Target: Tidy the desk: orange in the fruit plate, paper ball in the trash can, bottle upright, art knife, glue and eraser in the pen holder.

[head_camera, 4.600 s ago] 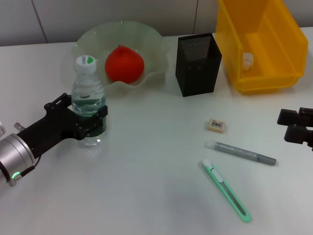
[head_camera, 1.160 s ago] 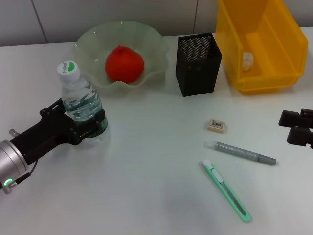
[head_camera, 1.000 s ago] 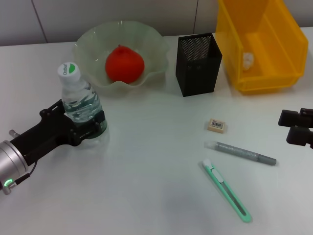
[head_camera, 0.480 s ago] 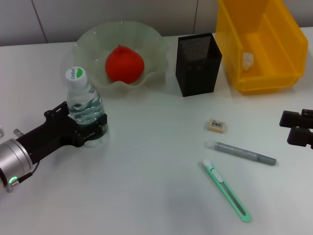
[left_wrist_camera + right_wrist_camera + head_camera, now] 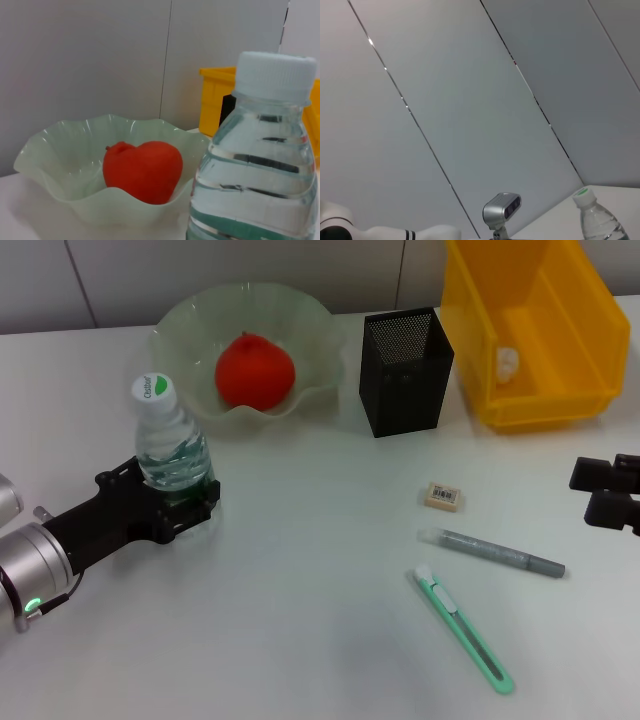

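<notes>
A clear water bottle [image 5: 172, 445] with a white cap leans to the left at the table's left. My left gripper [image 5: 168, 505] is shut on the bottle's lower part; the bottle [image 5: 255, 165] fills the left wrist view. The orange [image 5: 255, 370] lies in the pale green fruit plate [image 5: 190, 325]. A paper ball [image 5: 507, 362] rests in the yellow trash can [image 5: 570, 340]. The black mesh pen holder [image 5: 405, 370] stands between them. The eraser [image 5: 443, 496], grey glue stick [image 5: 500, 553] and green art knife [image 5: 465, 630] lie on the table's right half. My right gripper [image 5: 608, 494] hangs open at the right edge.
The white table [image 5: 300, 620] ends at a grey panelled wall behind the plate and bin. The right wrist view shows that wall, a small camera on a stand [image 5: 502, 207] and the bottle's top [image 5: 597, 220].
The bottle, tilted to the left a second ago, still leans that way. My left gripper has shifted slightly toward me and right with it. The right arm barely moved.
</notes>
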`<state>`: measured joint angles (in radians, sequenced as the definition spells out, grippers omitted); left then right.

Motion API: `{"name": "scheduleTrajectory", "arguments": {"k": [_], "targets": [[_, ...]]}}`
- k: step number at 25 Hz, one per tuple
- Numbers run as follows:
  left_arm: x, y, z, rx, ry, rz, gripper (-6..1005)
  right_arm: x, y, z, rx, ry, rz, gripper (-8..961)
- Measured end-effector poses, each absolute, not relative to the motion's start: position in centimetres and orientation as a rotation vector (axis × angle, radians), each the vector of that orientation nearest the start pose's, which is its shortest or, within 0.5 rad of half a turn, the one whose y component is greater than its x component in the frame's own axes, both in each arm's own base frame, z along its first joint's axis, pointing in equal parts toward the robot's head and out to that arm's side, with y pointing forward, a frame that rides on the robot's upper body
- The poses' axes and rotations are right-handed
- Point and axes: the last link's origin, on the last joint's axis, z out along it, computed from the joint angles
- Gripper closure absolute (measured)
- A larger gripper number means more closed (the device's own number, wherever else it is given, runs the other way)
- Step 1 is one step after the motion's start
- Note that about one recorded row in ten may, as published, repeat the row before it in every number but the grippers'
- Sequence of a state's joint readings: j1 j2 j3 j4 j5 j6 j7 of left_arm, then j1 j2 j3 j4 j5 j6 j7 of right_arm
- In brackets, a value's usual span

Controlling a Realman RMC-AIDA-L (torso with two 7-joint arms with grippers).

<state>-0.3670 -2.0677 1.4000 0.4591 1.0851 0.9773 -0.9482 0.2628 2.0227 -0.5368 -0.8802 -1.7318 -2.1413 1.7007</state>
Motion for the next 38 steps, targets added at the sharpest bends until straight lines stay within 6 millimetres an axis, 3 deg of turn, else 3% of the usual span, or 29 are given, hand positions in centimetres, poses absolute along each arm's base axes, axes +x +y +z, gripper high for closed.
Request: {"name": "scheduleTrajectory", "arguments": {"k": [15, 36, 38], "targets": [[-28.8, 32.7, -5.1, -2.364, -0.567, -0.649, 220, 27.6, 23.3, 10.0, -2.667, 0.818, 1.231, 505], [-29.7, 32.5, -6.0, -2.377, -0.610, -0.563, 220, 27.6, 23.2, 9.8, -2.671, 0.844, 1.234, 505], [-29.9, 32.8, -6.0, -2.358, -0.685, -0.564, 220, 27.7, 23.1, 9.8, -2.669, 0.848, 1.234, 505]]}}
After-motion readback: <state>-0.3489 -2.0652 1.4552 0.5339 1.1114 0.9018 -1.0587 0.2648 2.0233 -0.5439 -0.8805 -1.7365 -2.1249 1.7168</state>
